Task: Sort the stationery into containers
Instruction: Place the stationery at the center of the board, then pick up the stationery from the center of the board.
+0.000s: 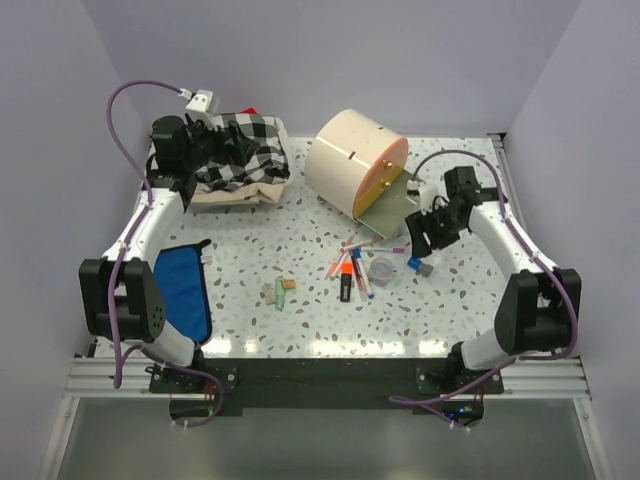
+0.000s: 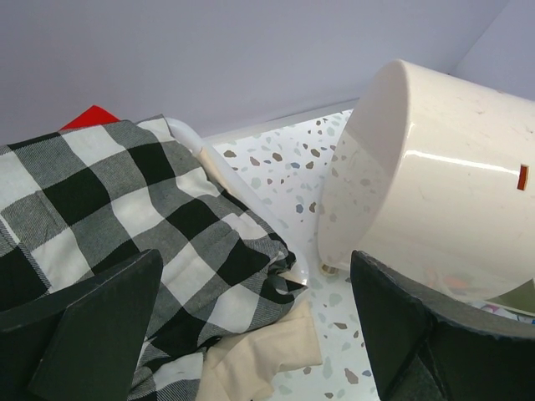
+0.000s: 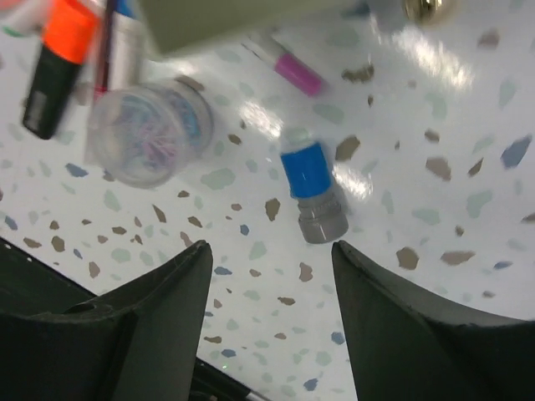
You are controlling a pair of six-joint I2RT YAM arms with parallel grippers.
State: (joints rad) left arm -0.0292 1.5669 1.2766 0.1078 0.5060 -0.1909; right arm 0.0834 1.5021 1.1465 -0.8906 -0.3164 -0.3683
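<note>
The cream drum cabinet point(image 1: 345, 160) lies at the back centre, its orange front point(image 1: 385, 172) facing right with one drawer point(image 1: 388, 205) pulled out. Pens point(image 1: 357, 262), an orange highlighter point(image 1: 346, 278) and a clear pot point(image 1: 382, 269) lie in front of it, with erasers point(image 1: 277, 292) further left. My right gripper point(image 3: 272, 251) is open just above the table, nothing between its fingers. A small blue-and-grey piece point(image 3: 311, 188) lies just ahead of its tips, beside the pot point(image 3: 150, 132). My left gripper point(image 2: 255, 326) hangs wide open over the checked cloth point(image 2: 125, 217), holding nothing.
The checked cloth pile point(image 1: 240, 150) sits on a beige cloth point(image 1: 235, 195) at the back left, with something red point(image 2: 94, 115) behind it. A blue pouch point(image 1: 185, 285) lies near the left arm. The open drawer's edge shows at the top of the right gripper's view.
</note>
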